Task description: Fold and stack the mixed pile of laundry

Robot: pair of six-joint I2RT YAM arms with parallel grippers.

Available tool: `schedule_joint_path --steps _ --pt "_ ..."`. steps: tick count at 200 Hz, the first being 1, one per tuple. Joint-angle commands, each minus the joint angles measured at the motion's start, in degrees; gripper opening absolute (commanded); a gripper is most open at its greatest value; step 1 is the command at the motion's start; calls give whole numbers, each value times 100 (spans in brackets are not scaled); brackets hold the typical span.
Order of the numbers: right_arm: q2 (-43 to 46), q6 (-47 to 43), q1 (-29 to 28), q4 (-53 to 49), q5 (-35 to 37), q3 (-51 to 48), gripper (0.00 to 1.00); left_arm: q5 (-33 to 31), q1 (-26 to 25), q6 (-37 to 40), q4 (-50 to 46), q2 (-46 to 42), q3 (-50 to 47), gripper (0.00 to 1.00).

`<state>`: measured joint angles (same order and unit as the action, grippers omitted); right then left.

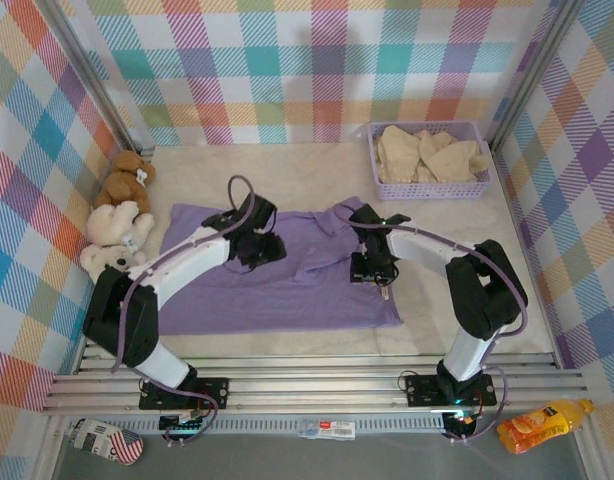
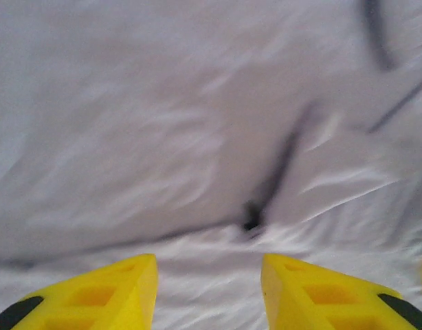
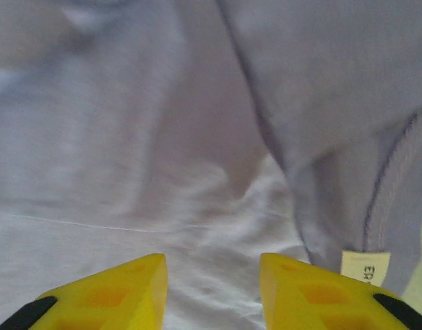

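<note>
Purple shirt sits under my left gripper and right gripper, both parted and empty; shallow pinches could slip and skew the fold.

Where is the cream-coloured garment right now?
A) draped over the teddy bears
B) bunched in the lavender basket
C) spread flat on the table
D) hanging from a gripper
B: the cream garment lies crumpled inside the basket, while the purple shirt is spread out.

The left pincer, tips parted, hangs over the blurred, wrinkled lavender shirt.
</note>
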<state>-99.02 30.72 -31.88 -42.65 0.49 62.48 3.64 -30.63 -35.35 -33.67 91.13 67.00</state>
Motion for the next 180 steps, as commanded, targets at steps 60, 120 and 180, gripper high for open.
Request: schedule_joint_path --steps 60,120,180 --pt "-126 749 415 457 -134 -588 37 22 -422 301 -30 2756 2161 35" --pt "-177 695 491 501 -233 -657 36 -81 -653 242 -70 3170 2478 31" --pt "-86 722 587 391 -209 -708 36 -508 -637 234 -386 3075 2515 0"
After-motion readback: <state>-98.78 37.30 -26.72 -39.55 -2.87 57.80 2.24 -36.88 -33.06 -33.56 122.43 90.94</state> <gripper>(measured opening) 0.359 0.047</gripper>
